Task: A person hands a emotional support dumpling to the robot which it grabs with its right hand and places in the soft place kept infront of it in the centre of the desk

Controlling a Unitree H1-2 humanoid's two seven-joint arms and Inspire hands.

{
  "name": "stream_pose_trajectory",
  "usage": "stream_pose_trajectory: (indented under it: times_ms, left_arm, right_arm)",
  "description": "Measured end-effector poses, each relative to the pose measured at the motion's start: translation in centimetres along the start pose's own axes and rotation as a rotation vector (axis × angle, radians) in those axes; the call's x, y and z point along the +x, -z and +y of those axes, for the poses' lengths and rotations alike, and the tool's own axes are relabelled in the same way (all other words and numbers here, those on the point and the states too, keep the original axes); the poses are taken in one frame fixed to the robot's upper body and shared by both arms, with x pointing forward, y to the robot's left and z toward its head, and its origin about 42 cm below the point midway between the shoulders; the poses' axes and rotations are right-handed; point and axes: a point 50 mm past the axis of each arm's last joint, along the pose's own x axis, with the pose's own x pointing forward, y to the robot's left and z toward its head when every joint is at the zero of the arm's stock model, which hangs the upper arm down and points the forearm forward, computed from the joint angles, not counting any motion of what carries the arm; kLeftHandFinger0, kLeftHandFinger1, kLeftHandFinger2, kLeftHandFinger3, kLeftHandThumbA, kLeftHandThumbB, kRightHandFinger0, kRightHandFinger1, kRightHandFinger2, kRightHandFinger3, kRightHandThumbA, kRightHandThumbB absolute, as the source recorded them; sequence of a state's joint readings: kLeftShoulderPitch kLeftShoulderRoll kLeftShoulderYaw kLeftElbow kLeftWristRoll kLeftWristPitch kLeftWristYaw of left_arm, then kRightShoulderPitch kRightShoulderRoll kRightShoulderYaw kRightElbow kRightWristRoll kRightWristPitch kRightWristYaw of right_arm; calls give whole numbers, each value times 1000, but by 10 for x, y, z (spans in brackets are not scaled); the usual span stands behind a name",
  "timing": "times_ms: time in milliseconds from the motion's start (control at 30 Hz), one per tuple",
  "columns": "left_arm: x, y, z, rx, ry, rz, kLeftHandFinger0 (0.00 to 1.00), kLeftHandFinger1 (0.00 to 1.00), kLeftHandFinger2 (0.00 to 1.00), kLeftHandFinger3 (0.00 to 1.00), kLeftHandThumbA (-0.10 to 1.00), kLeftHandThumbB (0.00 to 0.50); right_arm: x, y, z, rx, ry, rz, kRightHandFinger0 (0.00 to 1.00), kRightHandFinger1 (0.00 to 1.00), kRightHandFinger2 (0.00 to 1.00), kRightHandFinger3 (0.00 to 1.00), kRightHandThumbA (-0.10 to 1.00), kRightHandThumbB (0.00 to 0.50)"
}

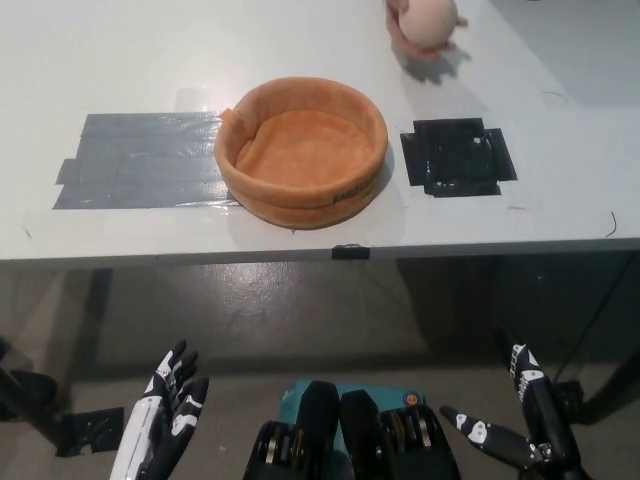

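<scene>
- Head view: the handover is not yet made. A person's hand (418, 40) holds the dumpling toy (430, 20) over the far edge of the desk (300, 50), well apart from both robot hands.
- Orange soft bed (300, 150) sits empty at the desk's centre, between 2 dark tape patches (140, 160).
- Right hand (520, 420), black, hangs below the desk's near edge, fingers spread, grasping nothing.
- Left hand (168, 405), white, rests low at the lower left, likewise released.
- Remaining, as judged: reach, take, place.
</scene>
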State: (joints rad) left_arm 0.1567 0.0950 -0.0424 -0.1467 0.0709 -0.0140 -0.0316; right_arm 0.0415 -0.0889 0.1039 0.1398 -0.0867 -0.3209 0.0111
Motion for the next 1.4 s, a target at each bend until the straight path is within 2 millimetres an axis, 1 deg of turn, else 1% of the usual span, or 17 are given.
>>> stream_pose_trajectory:
  times_ms: [67, 167, 233, 367, 467, 533, 600, 667, 700, 733, 900, 1000, 1100, 1200, 1300, 1367, 1400]
  left_arm:
    - [0, 0, 0, 2, 1, 0, 1000, 1000, 1000, 1000, 772, 21]
    - [0, 0, -1, 3, 3, -2, 1000, 1000, 1000, 1000, 770, 0]
    - [1, -1, -1, 4, 4, -3, 1000, 1000, 1000, 1000, 768, 0]
    - [5, -4, -1, 5, 6, -14, 1000, 1000, 1000, 1000, 761, 0]
    - [9, -7, -1, 6, 7, -27, 1000, 1000, 1000, 1000, 768, 0]
    - [11, -8, -1, 7, 8, -32, 1000, 1000, 1000, 1000, 768, 0]
    - [12, -8, -1, 7, 8, -33, 1000, 1000, 1000, 1000, 766, 0]
    - [12, -8, -1, 6, 8, -31, 1000, 1000, 1000, 1000, 762, 0]
    - [11, -8, -1, 6, 7, -30, 1000, 1000, 1000, 1000, 761, 0]
    - [11, -7, -1, 6, 7, -30, 1000, 1000, 1000, 1000, 761, 0]
    - [12, -7, -1, 6, 7, -29, 1000, 1000, 1000, 1000, 773, 0]
    - [12, -7, -1, 7, 7, -29, 1000, 1000, 1000, 1000, 785, 4]
    - [12, -7, -1, 7, 7, -29, 1000, 1000, 1000, 1000, 798, 9]
    - [11, -8, -1, 10, 7, -30, 1000, 1000, 1000, 1000, 797, 6]
    - [12, -8, -1, 15, 7, -31, 1000, 1000, 1000, 1000, 792, 11]
    - [12, -8, -1, 18, 7, -32, 1000, 1000, 1000, 1000, 790, 14]
    - [12, -8, -1, 18, 6, -32, 1000, 1000, 1000, 1000, 790, 19]
  right_arm:
    - [0, 0, 0, -1, 2, -6, 1000, 1000, 1000, 1000, 875, 198]
    - [1, -4, -4, -3, 14, -21, 1000, 1000, 1000, 1000, 882, 188]
    - [4, -14, -8, -9, 31, -56, 1000, 1000, 1000, 1000, 881, 196]
    - [22, -53, -20, -32, 65, -180, 1000, 1000, 1000, 1000, 941, 259]
    - [46, -92, -35, -71, 99, -277, 1000, 1000, 1000, 1000, 907, 274]
    - [64, -116, -44, -98, 110, -337, 1000, 1000, 1000, 1000, 889, 240]
    - [86, -141, -55, -141, 114, -385, 1000, 1000, 1000, 1000, 961, 283]
    - [108, -163, -65, -187, 109, -419, 1000, 1000, 1000, 1000, 973, 294]
    - [116, -170, -68, -205, 107, -420, 1000, 1000, 1000, 1000, 953, 283]
    - [127, -179, -72, -227, 103, -424, 1000, 1000, 1000, 1000, 937, 298]
    - [185, -215, -80, -339, 58, -383, 1000, 1000, 1000, 1000, 934, 304]
    - [218, -227, -77, -412, 13, -319, 1000, 1000, 1000, 1000, 935, 323]
    - [250, -235, -71, -474, -30, -242, 1000, 1000, 1000, 1000, 942, 365]
    - [282, -231, -66, -528, -64, -123, 1000, 1000, 1000, 1000, 824, 351]
    - [305, -227, -65, -554, -77, -36, 1000, 1000, 1000, 1000, 880, 368]
    - [315, -226, -62, -554, -88, 3, 1000, 1000, 1000, 1000, 914, 340]
    - [318, -224, -61, -556, -94, 19, 1000, 1000, 1000, 1000, 966, 363]
